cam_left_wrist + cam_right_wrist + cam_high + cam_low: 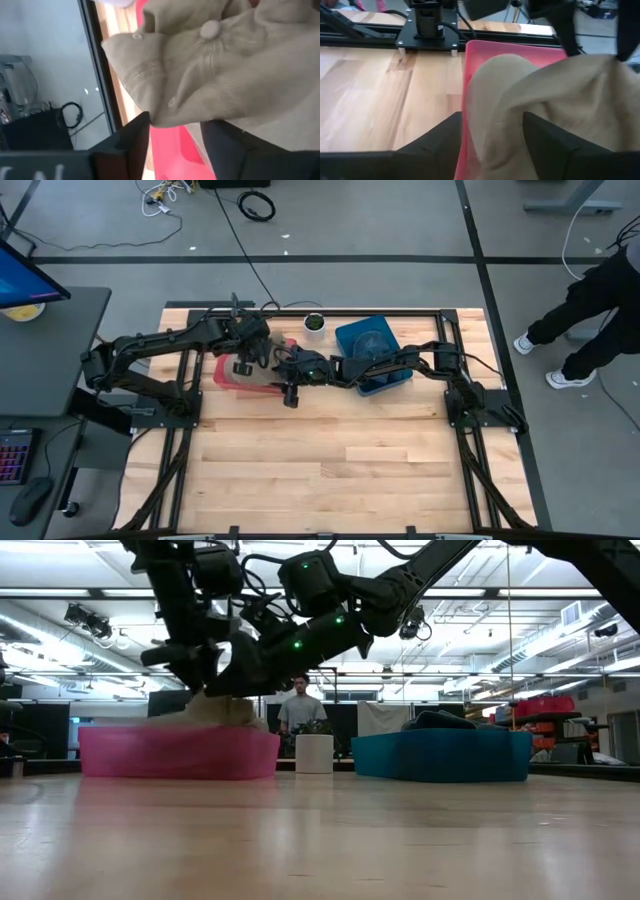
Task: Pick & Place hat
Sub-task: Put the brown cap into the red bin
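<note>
The beige hat (262,380) (215,710) sits at the top of the pink bin (222,375) (180,752), bunched up, its top button (210,30) showing in the left wrist view. My left gripper (245,365) (175,145) comes from the table's left and is partly open at the hat. My right gripper (272,375) (492,145) reaches across from the right, past the blue bin (370,345) (440,755), and is also partly open at the hat. The low view shows the hat's lower part behind the bin's wall. My left gripper is partly open at a fold of the hat's crown (175,107), coming from above and pointing down into the pink bin. The cloth bunches above the fingers. My right gripper has the hat's rounded brim edge (492,120) between its two fingers (550,145), coming from the table's right at a downward slant. The brim lies over the pink bin's floor (470,75); the rest of the hat rises toward the other gripper.
A white cup with a small plant (314,323) (314,753) stands between the two bins near the far edge. The black frame rail (430,25) borders the table. Bare wood fills the near half (320,470). A person (590,310) stands off the table's right.
</note>
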{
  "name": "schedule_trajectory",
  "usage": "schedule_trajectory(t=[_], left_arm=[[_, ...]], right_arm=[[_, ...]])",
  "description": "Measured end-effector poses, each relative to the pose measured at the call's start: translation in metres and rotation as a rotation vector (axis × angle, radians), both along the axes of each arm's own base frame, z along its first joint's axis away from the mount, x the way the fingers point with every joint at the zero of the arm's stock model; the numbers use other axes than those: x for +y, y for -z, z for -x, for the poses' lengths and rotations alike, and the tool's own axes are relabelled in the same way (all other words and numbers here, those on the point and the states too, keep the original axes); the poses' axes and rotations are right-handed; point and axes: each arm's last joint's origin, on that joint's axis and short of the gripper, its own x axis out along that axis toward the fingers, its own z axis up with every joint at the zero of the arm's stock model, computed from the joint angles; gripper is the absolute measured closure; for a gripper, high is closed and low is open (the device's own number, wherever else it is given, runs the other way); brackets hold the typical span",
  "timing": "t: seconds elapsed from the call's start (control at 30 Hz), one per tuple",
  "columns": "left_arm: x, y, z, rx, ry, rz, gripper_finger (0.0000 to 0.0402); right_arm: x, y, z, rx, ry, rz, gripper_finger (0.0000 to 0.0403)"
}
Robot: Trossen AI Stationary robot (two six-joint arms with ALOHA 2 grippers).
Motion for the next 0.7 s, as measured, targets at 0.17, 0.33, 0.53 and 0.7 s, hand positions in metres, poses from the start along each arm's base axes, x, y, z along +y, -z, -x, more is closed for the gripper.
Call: schedule_trajectory(t=[0.17,0.33,0.53,0.7], left_arm=[[-0.008,0.000,-0.001,0.035,-0.009,-0.053,0.0183],[-0.022,-0.004,-0.005,0.048,-0.067,-0.196,0.0171],[-0.046,-0.013,-0.006,-0.098,-0.136,-0.182,0.0187],[-0.065,-0.026,0.001,-0.278,-0.212,-0.091,0.0218]], right_arm=[[-0.004,0.000,0.000,0.002,0.043,0.021,0.0190],[-0.004,-0.015,0.006,0.015,0.043,0.026,0.0194],[-0.001,-0.062,0.034,0.130,0.015,0.079,0.0202],[0.005,-0.111,0.079,0.271,0.124,0.094,0.0223]])
